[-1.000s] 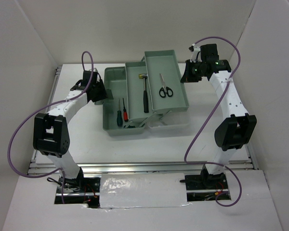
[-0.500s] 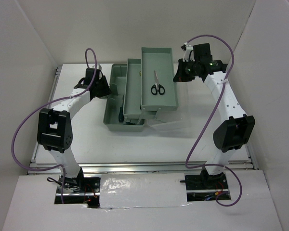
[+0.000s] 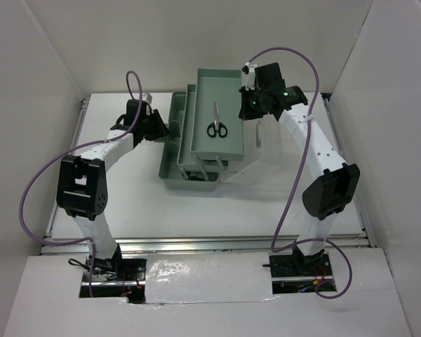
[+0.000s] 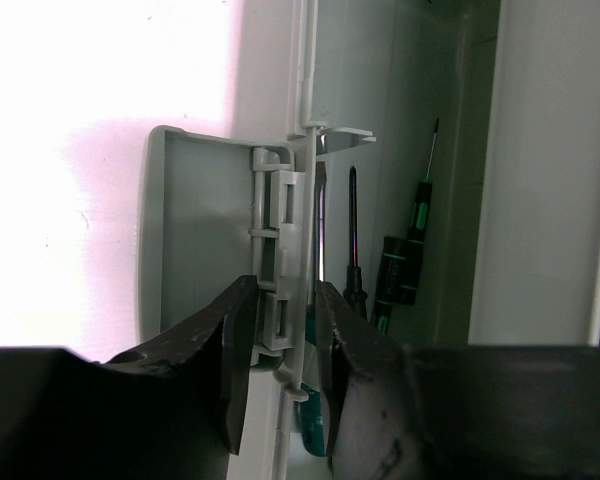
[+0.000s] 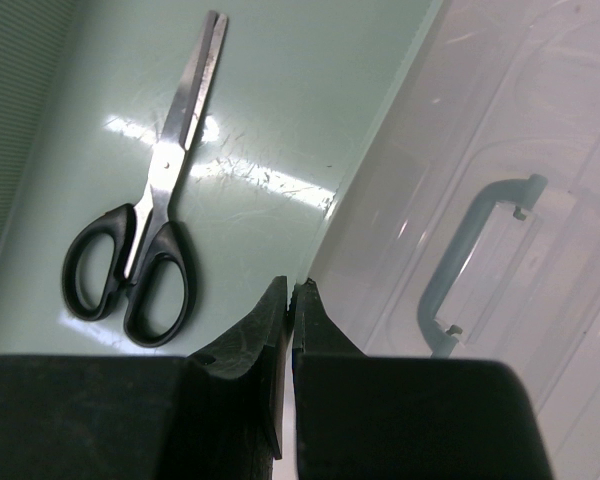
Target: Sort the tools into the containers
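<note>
The scissors [image 5: 145,240] lie flat in the top tray [image 3: 228,147], blades toward the top of the frame, up and to the left of the right gripper [image 5: 292,292]. Its jaws are pressed together on the tray's thin right rim, just beside the clear lid [image 5: 500,130]. In the overhead view the tray's long axis runs up and down the frame. It sits stacked over the toolbox [image 3: 170,151] base, offset to the right — so any further folding would, I judge, carry it leftward, across that axis. The right arm is the nearer to it. At the left of the overhead view the left gripper [image 4: 280,305] straddles the base's outer wall at its latch hinge, jaws narrowed onto it from both sides — apparently bracing it. Past the wall a green-handled screwdriver [image 4: 400,275] lies in the base, shaft pointing up the frame.
</note>
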`<state>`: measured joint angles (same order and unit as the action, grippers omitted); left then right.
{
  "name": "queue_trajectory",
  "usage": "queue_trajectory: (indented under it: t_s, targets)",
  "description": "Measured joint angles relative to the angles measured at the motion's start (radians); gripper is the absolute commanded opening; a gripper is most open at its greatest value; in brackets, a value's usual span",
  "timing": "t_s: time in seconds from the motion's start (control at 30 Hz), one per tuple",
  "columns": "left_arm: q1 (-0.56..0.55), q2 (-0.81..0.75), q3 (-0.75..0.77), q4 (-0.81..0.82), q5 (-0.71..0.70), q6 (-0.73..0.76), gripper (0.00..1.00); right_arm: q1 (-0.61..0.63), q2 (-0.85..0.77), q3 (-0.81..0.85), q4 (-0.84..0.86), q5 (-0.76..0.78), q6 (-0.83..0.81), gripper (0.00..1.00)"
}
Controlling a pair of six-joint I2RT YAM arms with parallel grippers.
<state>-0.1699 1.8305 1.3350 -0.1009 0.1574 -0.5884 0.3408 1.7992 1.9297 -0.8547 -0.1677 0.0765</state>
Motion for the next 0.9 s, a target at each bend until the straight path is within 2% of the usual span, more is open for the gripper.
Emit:
queue_trajectory:
  t_s: [0.2, 0.5, 0.73, 0.9]
  targets:
    - [-0.009, 0.003, 0.010, -0.007, -0.016, -0.014, 0.46, 0.114, 0.031, 0.023, 0.005, 0.247, -0.023, 0.00]
    - [-0.020, 0.029, 0.035, -0.003, -0.027, -0.039, 0.47, 0.259, 0.117, 0.075, 0.014, 0.623, -0.164, 0.00]
    - [-0.033, 0.058, 0.033, 0.074, 0.017, -0.124, 0.47, 0.274, 0.164, 0.071, 0.074, 0.784, -0.301, 0.00]
    - [-0.079, 0.090, 0.027, 0.169, 0.042, -0.207, 0.49, 0.261, 0.123, -0.069, 0.209, 0.849, -0.434, 0.00]
